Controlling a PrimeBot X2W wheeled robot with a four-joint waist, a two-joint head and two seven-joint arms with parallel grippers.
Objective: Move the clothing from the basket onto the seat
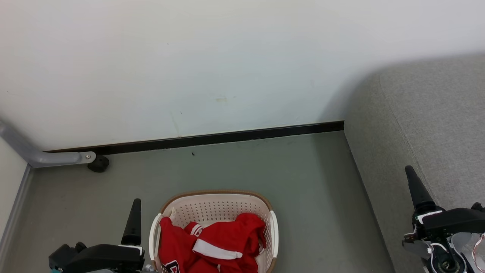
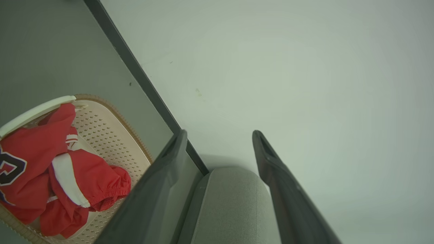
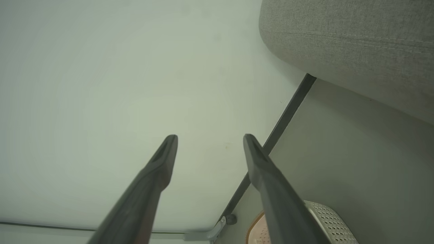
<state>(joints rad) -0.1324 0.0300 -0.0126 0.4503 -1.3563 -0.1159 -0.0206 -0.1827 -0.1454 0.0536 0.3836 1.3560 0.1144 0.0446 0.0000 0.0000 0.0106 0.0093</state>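
Note:
The cream basket (image 1: 218, 209) with a brown rim stands on the floor at the bottom centre of the head view. Crumpled inside it lies the red clothing (image 1: 227, 237) with white bands. In the left wrist view the clothing (image 2: 37, 152) fills the near part of the basket (image 2: 112, 135). My left gripper (image 1: 135, 212) hovers just left of the basket, open and empty, its fingers (image 2: 159, 183) spread wide. The grey seat (image 1: 435, 125) rises at the right. My right gripper (image 1: 415, 185) hangs over the seat's edge, open with nothing in it, as its wrist view (image 3: 209, 136) shows.
A white wall with a black baseboard (image 1: 227, 137) closes the back. A grey metal leg (image 1: 57, 157) with a black foot (image 1: 99, 163) stands at the far left. Grey floor (image 1: 295, 182) lies between the basket and the seat.

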